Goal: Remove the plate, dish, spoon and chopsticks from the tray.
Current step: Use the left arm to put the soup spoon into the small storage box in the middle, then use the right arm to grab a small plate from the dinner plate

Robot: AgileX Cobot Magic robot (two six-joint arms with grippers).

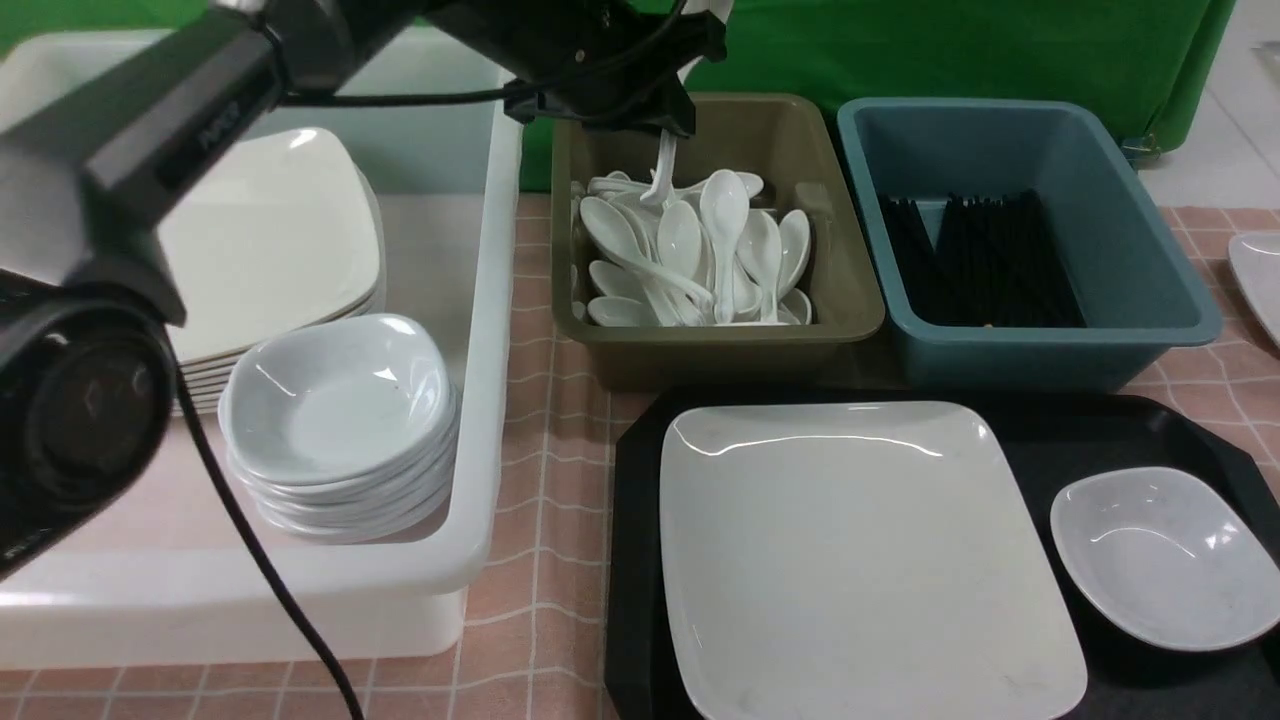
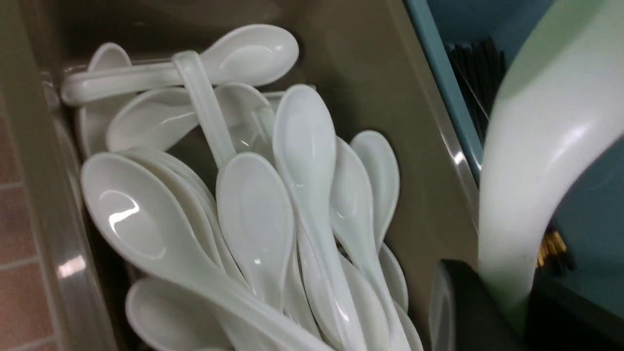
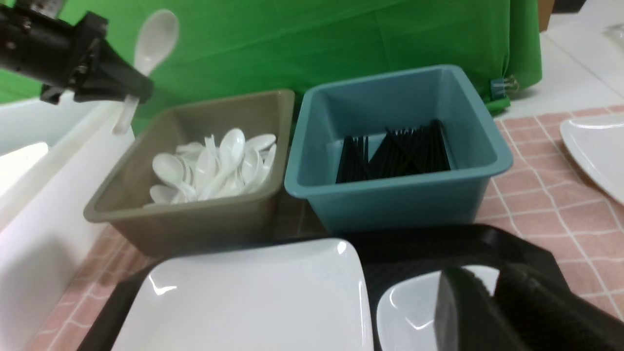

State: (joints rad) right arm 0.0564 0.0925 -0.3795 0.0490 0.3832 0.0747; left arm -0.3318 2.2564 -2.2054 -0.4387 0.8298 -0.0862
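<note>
Left pincer (image 1: pixel 668 125), seen from the front, reaches over the olive bin (image 1: pixel 800 130) and seems clamped on the spoon (image 1: pixel 664 165). Only the thick white handle shows, pointing down at the heap of white spoons (image 1: pixel 700 260); dark pincer parts and the frame's top edge hide its bowl. Beside it, the blue bin (image 1: pixel 1130 200) holds a heap of black chopsticks (image 1: pixel 990 260), and no single pair stands out. On the black tray (image 1: pixel 630 560) lies the plate (image 1: pixel 860 560), glossy, square and round-cornered, its near edge cut off. The small bluish-white dish (image 1: pixel 1160 555) sits just beside it on the tray's right. A white tub (image 1: pixel 490 350) on the pink-checked bench (image 1: pixel 540 400) holds stacked plates (image 1: pixel 260 240) and stacked dishes (image 1: pixel 340 400), partly behind the arm.

From the left wrist, the spoon fills the right side as a blurred white curve that meets one dark finger (image 2: pixel 463 307). The heaped spoons lie below it, and gold bands glint on the chopsticks in the blue bin.

From the right wrist, the spoon's deep oval bowl stands above the left pincer, with the handle below. Right pincer (image 3: pixel 487 278) is a dark blur at the frame's corner, over the dish. I cannot tell whether its jaws are apart or together.
</note>
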